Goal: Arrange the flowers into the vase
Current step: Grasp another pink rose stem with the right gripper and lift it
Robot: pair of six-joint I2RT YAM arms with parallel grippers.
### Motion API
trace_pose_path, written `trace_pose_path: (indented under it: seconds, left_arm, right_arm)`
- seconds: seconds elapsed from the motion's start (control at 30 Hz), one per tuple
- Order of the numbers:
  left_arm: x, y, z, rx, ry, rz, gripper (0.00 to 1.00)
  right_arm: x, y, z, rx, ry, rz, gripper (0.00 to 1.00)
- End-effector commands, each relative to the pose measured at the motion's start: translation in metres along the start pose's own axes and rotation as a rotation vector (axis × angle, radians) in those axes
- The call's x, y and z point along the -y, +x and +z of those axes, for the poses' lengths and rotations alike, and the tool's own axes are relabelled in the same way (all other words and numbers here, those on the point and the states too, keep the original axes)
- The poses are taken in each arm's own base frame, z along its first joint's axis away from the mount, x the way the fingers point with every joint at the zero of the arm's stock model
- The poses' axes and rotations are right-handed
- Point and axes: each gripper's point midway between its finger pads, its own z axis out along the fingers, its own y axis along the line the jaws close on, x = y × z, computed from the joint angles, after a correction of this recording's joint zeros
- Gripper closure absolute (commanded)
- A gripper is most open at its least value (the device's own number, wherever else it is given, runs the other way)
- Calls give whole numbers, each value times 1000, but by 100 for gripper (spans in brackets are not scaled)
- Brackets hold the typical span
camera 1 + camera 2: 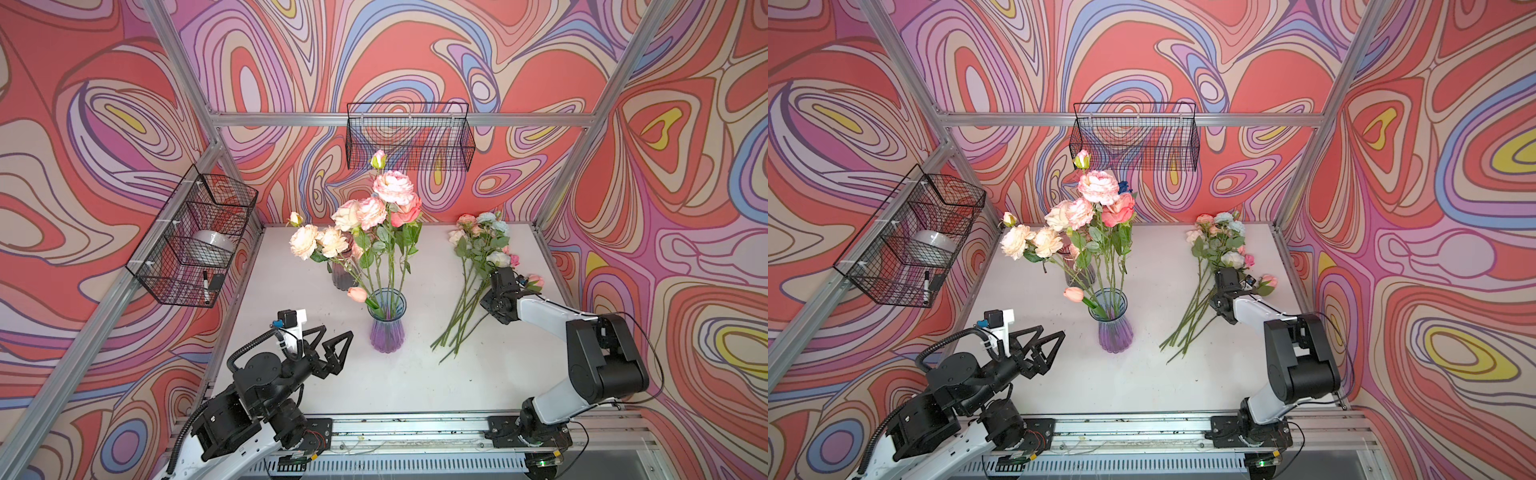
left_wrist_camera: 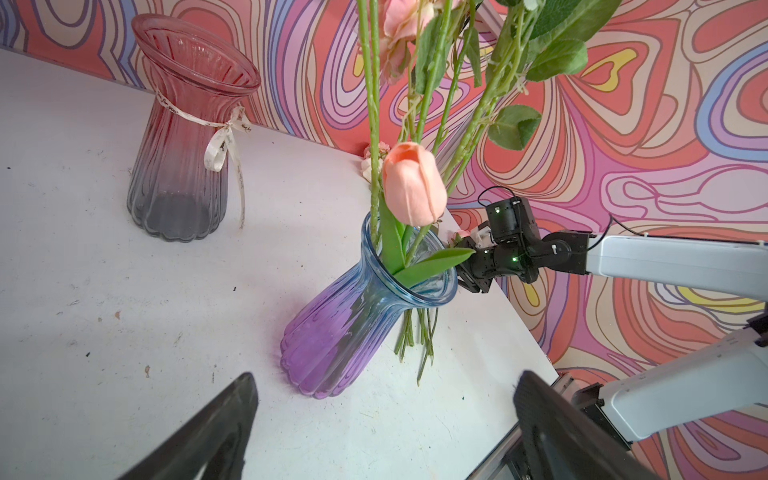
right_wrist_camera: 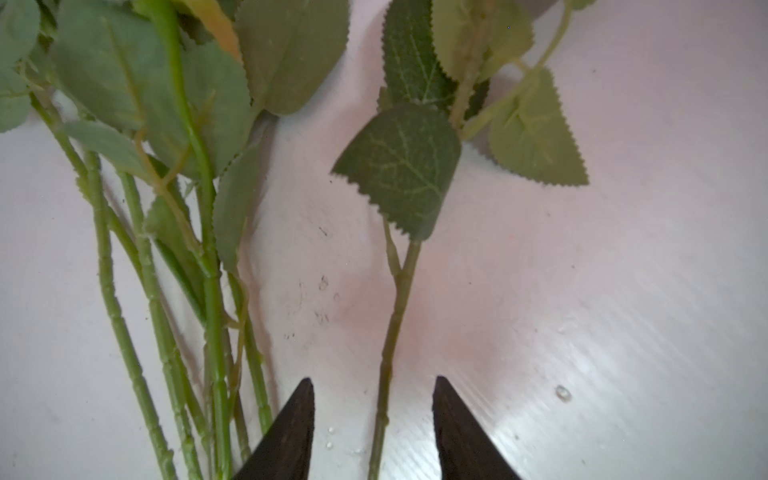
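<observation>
- The blue-to-purple ribbed glass vase (image 1: pixel 386 328) stands upright near the middle of the white counter (image 1: pixel 291 386) in both top views.
- Several flowers (image 1: pixel 386 199) stand in it. They are pink, peach and cream blooms on long green stems that fan out above the rim.
- In a top view, 1 dark blue bloom (image 1: pixel 1124 187) peeks out behind them.
- A peach tulip (image 2: pixel 413 183) leans over the vase rim on the side facing the left arm, with its bloom just outside the rim.
- The loose flowers (image 1: pixel 478 253) lie flat on the counter to the right of the vase, well apart from it. Their blooms point toward the back wall and their stem ends toward the front.
- The right end effector (image 3: pixel 374 382) is down among them, close over the counter.
- Its 2 dark fingers (image 3: pixel 291 432) stand apart, and 1 leafy stem (image 3: pixel 395 316) runs between them with a gap on each side, so nothing is clamped.
- The other stems lie bunched just beside 1 finger.
- The left end effector (image 1: pixel 337 332) hovers left of the vase, higher than its rim. It is spread wide, holds nothing and points toward the vase.
- A red-to-grey vase (image 2: pixel 187 137) with a cream ribbon tied at its neck stands upright behind the blue one, toward the back wall.
- 2 black wire baskets hang on the frame: the back basket (image 1: pixel 409 137) and the side basket (image 1: pixel 195 237).
</observation>
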Motion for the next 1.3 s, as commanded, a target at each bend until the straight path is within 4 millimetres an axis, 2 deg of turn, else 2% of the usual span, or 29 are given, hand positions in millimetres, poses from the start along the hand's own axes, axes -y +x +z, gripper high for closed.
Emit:
trace_pose_path:
  seconds: [0.0,0.17,0.37,0.53,0.67,0.83,1.0,1.17,1.27]
  left_arm:
    - [-2,-3,-4,13,-8,-5,2]
    - [-2,-7,-7,21,-12,-2,2]
    - [-2,-8,-10,27,-13,2,2]
    - [-2,-8,-9,30,-10,0,2]
    - [-2,-8,-9,29,-9,-1,2]
    - [0,-10,-11,36,-5,-2,2]
    - [2,-14,-12,41,-4,5,2]
    - [4,-17,-11,42,-9,14,2]
    - [5,-20,-11,45,-11,19,2]
  right_arm:
    - [12,6,14,-50,88,-27,56]
    - [18,11,18,-78,124,-53,75]
    - [32,9,7,-54,164,-94,93]
    - [40,0,-13,-2,170,-118,100]
    - [45,-12,-33,55,175,-131,100]
    - [42,-31,-73,154,108,-131,100]
    - [23,-51,-129,246,-59,-130,100]
    - [-29,-58,-198,323,-433,-209,100]
    - [-62,-51,-238,315,-670,-287,100]
